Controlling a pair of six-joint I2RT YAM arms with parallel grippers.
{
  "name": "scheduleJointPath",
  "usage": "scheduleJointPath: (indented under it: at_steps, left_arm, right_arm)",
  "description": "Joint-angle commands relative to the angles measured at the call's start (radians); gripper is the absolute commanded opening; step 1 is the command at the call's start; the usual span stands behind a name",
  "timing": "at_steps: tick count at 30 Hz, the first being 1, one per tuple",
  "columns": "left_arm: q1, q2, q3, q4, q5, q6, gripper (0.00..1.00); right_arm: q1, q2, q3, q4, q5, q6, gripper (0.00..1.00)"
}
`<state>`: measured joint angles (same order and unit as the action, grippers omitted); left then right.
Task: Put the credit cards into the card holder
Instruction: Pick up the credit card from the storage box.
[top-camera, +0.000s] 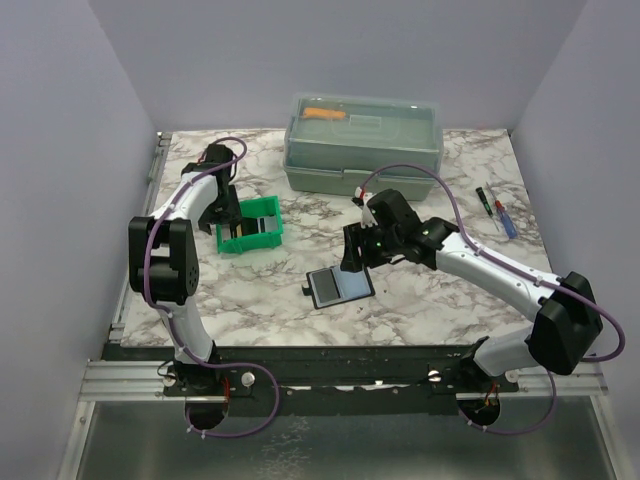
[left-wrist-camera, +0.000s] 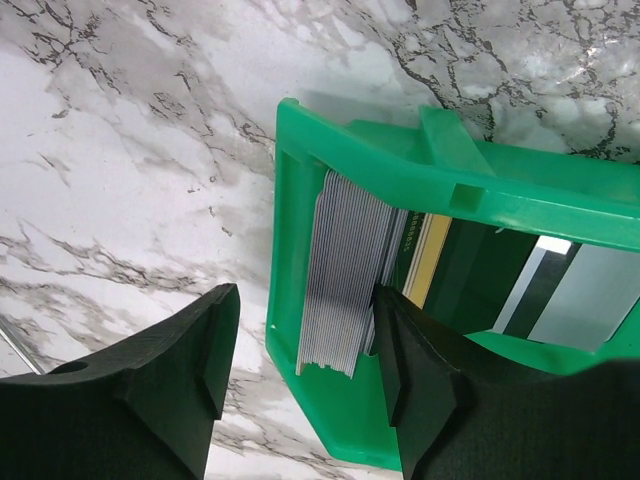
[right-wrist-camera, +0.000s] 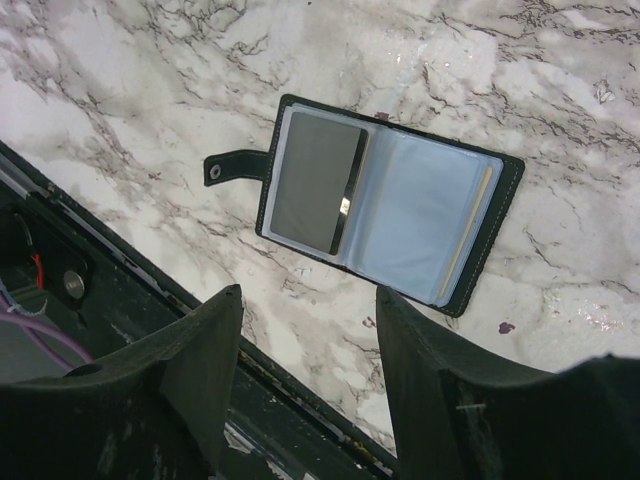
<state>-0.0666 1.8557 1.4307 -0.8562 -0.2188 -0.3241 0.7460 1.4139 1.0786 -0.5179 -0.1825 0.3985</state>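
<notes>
The credit cards (left-wrist-camera: 345, 265) stand on edge as a grey-silver stack inside the green bin (left-wrist-camera: 300, 180), with a yellowish card (left-wrist-camera: 432, 255) behind them. My left gripper (left-wrist-camera: 305, 300) is open. One finger is outside the bin's wall and the other is inside, against the stack. The gripper is at the bin's left end in the top view (top-camera: 226, 214). The card holder (right-wrist-camera: 400, 200) lies open on the table, with a dark grey card (right-wrist-camera: 315, 180) in its left pocket. It also shows in the top view (top-camera: 338, 287). My right gripper (right-wrist-camera: 308, 295) is open and empty, above the holder's far side.
A big grey-green lidded toolbox (top-camera: 362, 142) stands at the back. Two pens (top-camera: 497, 210) lie at the right. The holder's strap with its stud (right-wrist-camera: 232, 168) sticks out to the left. The table's front edge and metal rail (right-wrist-camera: 120, 270) are well to the near side of the right gripper.
</notes>
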Motion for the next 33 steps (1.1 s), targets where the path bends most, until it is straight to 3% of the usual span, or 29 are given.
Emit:
scheduleJointPath:
  at_steps: [1, 6, 33]
  left_arm:
    - [0.005, 0.019, -0.004, -0.009, -0.069, 0.011, 0.60]
    - [0.000, 0.013, 0.009, -0.027, -0.131, 0.009, 0.54]
    - [-0.014, -0.023, 0.048, -0.055, -0.146, 0.002, 0.29]
  right_arm:
    - [-0.002, 0.015, 0.031, -0.002, -0.025, -0.013, 0.59]
    - [-0.002, 0.021, 0.036, -0.001, -0.027, -0.016, 0.59]
    - [-0.002, 0.035, 0.036, 0.007, -0.040, -0.013, 0.59]
